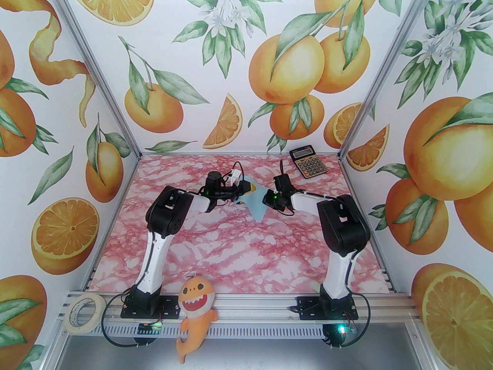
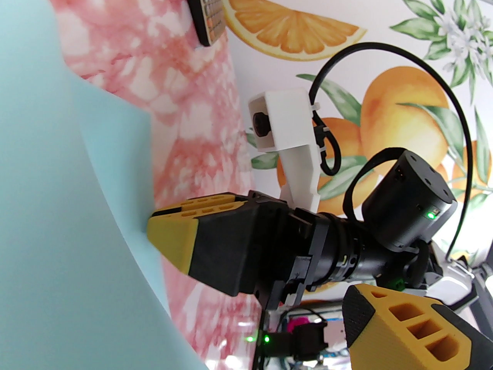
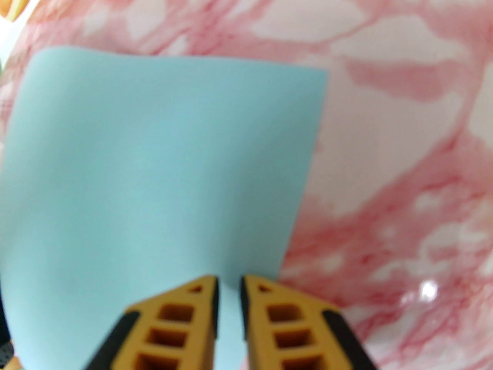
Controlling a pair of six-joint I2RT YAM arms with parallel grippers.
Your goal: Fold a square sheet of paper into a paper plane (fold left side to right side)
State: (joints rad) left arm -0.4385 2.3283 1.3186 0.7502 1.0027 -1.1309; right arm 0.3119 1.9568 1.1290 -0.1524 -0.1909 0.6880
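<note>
This is a robot lab test cell: an aluminium frame (image 1: 97,71) with orange-print walls (image 1: 246,52) encloses a pink marble-print table (image 1: 238,253), with the left arm (image 1: 154,253) and right arm (image 1: 341,260) bolted to a slotted rail (image 1: 254,310).

Pale light-blue square sheet of paper (image 1: 257,206), bowed (a soft curve), central on pink marbled table (image 1: 231,253).

Items: one square sheet of paper (image 1: 257,206), one calculator (image 1: 308,163), one roll of tape (image 1: 102,306), one plush shark (image 1: 194,303), two robot arms (left arm (image 1: 165,214), right arm (image 1: 342,222)).
</note>
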